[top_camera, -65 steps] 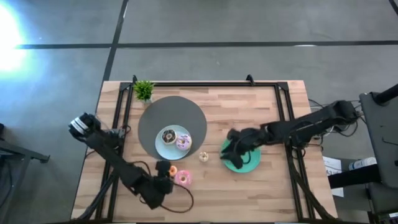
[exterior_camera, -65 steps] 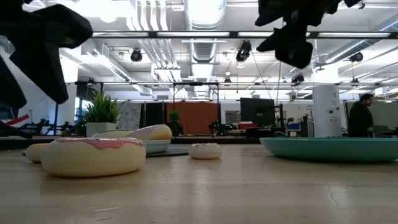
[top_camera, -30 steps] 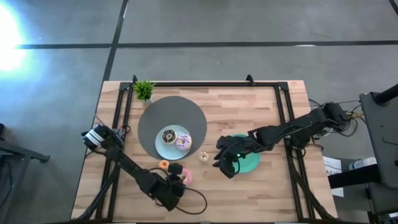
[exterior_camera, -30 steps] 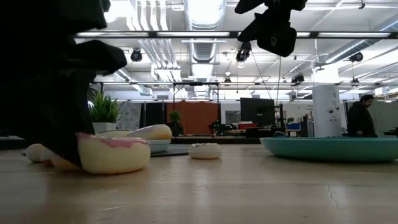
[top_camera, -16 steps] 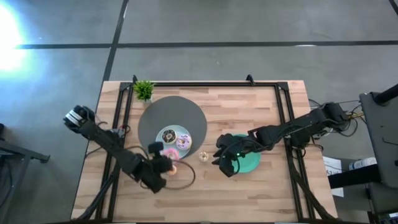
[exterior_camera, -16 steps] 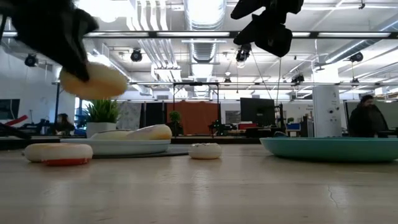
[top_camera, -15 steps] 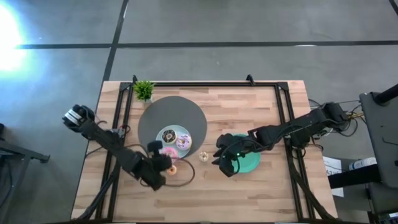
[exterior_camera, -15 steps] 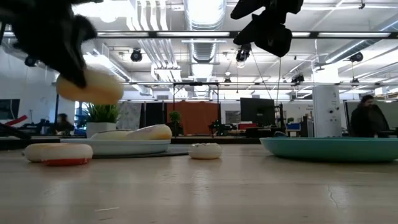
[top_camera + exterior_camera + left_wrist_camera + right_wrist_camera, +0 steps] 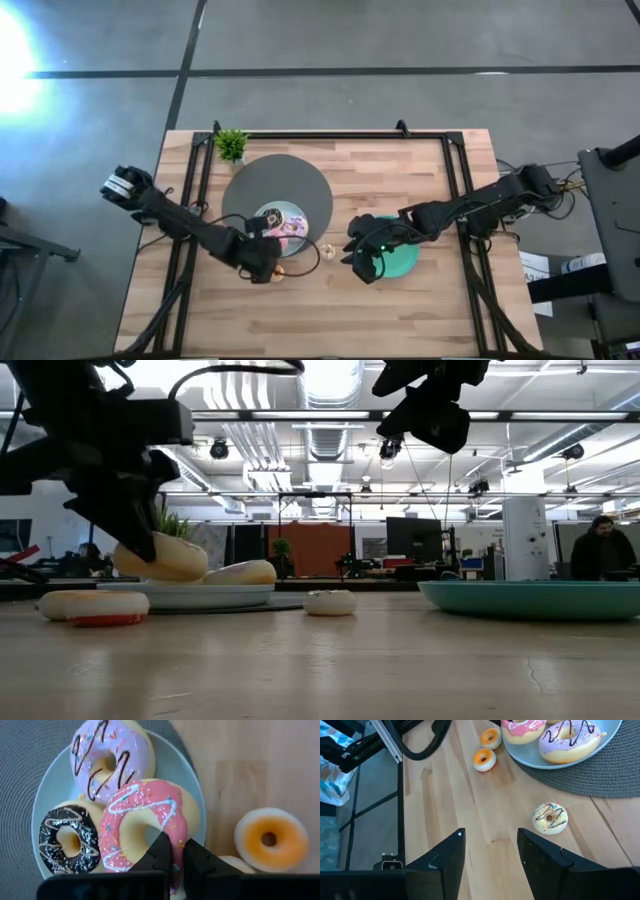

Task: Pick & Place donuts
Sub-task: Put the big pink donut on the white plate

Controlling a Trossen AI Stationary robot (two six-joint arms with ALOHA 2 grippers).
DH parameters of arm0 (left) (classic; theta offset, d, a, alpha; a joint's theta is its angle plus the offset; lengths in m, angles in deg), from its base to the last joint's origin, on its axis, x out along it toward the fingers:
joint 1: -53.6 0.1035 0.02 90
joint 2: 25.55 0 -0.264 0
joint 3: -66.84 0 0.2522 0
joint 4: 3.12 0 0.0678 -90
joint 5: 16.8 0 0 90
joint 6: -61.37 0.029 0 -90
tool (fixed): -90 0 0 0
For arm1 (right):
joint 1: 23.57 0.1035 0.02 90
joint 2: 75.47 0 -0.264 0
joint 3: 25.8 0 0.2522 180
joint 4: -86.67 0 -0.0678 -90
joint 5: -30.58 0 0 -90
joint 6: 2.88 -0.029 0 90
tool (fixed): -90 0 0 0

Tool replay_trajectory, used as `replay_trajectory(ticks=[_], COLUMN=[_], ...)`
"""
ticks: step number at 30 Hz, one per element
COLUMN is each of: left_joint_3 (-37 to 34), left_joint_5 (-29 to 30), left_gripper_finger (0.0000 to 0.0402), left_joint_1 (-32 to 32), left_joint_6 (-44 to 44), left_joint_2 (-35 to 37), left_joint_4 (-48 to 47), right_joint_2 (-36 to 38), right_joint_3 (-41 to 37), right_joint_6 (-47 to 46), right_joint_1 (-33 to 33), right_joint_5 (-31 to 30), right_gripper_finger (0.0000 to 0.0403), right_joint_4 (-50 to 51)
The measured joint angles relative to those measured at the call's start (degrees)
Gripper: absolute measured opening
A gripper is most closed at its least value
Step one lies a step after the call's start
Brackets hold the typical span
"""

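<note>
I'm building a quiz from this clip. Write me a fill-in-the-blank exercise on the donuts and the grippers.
1. The left gripper is shut on the ____ frosted donut, over the light-blue plate.
2. On that plate, the donut beside the lilac one has ____ frosting.
3. The orange donut lies on the bare ____.
4. The right gripper holds ____.

Missing words: pink; black; table; nothing

Probably lab: ceiling ducts (image 9: 318,400), monitors (image 9: 414,537), concrete floor (image 9: 400,35).
</note>
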Motion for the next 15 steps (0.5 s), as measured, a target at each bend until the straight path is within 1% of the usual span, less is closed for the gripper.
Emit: replay_trajectory(ticks=[8, 15], left_joint_3=[-2.1, -3.2], left_joint_5=[1.8, 2.5], left_gripper_finger=[0.0004, 0.0048], left_joint_1=[1.5, 1.9], left_joint_6=[2.2, 2.4], left_joint_2=[-1.0, -1.0], left_joint_4=[0.4, 5.5], right_joint_2=[0.0, 0.0], right_joint_3=[0.0, 0.0], right_joint_6=[-0.2, -0.2], right_joint_1=[-0.1, -0.5], right_joint_5=[0.0, 0.0], right_gripper_finger=[0.0171, 0.0171], right_joint_4=[0.0, 0.0])
